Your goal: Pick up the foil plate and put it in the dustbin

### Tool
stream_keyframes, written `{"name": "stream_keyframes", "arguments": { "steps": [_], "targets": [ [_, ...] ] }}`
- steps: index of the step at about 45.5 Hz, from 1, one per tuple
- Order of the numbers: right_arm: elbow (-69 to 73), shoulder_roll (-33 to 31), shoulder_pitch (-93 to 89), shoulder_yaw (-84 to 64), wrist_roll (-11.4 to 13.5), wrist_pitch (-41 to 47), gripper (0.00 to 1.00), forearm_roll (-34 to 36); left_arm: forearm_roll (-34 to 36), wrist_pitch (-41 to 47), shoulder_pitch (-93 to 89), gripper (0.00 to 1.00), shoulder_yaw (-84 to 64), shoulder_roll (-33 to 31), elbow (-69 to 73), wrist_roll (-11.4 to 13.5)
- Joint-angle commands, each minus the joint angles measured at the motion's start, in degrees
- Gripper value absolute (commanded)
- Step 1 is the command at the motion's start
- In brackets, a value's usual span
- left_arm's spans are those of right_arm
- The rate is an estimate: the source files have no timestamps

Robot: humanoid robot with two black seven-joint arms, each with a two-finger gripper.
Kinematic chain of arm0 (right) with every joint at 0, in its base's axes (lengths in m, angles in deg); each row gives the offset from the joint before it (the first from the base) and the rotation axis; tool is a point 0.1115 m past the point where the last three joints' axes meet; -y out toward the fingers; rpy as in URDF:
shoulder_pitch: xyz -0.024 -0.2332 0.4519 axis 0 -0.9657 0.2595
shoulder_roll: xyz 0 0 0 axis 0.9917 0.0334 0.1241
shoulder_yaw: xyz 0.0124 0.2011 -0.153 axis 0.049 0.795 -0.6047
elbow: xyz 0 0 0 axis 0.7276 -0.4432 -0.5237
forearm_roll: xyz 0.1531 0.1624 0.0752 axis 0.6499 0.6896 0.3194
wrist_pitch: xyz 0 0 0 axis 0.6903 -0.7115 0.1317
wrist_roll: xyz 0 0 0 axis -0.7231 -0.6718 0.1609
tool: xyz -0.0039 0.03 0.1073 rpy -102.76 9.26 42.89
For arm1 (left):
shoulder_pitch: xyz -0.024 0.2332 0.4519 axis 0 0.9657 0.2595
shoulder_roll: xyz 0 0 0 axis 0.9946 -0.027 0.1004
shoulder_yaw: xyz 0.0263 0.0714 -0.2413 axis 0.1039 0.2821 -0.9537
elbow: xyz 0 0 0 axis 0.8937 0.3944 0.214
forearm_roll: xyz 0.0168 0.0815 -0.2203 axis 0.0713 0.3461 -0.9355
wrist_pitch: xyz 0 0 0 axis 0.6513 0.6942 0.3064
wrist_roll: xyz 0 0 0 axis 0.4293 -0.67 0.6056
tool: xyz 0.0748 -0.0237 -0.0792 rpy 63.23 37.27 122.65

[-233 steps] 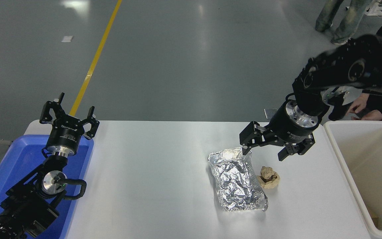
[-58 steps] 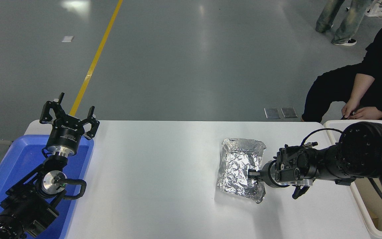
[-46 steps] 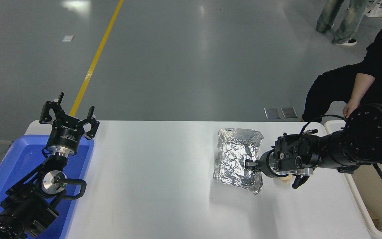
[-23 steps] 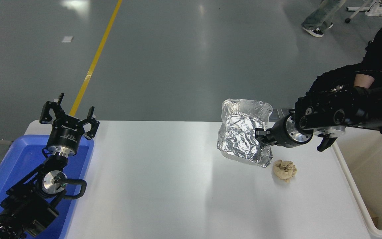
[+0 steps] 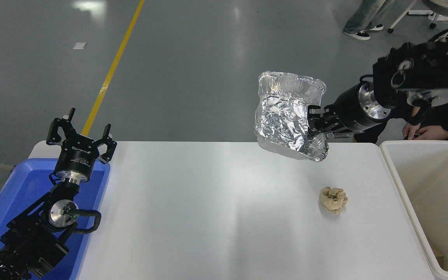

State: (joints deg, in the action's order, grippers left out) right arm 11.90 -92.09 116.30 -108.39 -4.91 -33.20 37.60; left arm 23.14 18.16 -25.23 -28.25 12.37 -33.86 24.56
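The foil plate [image 5: 286,116] hangs high above the table's far edge, tilted with its crinkled hollow facing me. My right gripper [image 5: 312,118] is shut on its right rim, the arm reaching in from the upper right. The dustbin [image 5: 397,175], a cream-white tub, stands at the table's right end, to the right of and below the plate. My left gripper [image 5: 81,134] is parked open at the lower left, over the blue tray.
A tan paper wad [image 5: 333,198] lies on the white table [image 5: 208,210] near the dustbin. A blue tray [image 5: 21,190] sits at the left end. A person's hand [image 5: 422,132] shows behind the dustbin, and legs stand at the top right.
My right gripper took hold of the foil plate's right rim and lifted it up and slightly right, off the table. The paper wad stays on the table. The left arm has not moved.
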Motion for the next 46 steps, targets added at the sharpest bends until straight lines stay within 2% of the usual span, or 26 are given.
{"name": "stream_keyframes", "arguments": {
  "steps": [1,12,24,31,46],
  "targets": [
    [0.15,-1.98,3.23,0.12,0.00,3.50,0.00,-0.11,-0.01,0.01,-0.01,0.98,0.00,0.00,0.00,0.06],
    [-2.31,-3.29,1.39,-0.58,0.08,3.50,0.00,-0.37,-0.01,0.01,-0.01,0.98,0.00,0.00,0.00,0.06],
    [-14.08,-4.70,-5.73,-1.19,0.08,3.15,0.00,-0.55,-0.01,0.01,0.08,0.98,0.00,0.00,0.00,-0.02],
    [-24.62,-4.96,-11.70,-1.02,0.17,2.71,0.00,-0.46,-0.01,0.01,0.08,0.98,0.00,0.00,0.00,0.06],
    [-56.88,-4.96,-37.18,1.61,0.17,1.66,0.00,0.59,-0.01,0.01,0.08,0.98,0.00,0.00,0.00,-0.02]
  ]
}}
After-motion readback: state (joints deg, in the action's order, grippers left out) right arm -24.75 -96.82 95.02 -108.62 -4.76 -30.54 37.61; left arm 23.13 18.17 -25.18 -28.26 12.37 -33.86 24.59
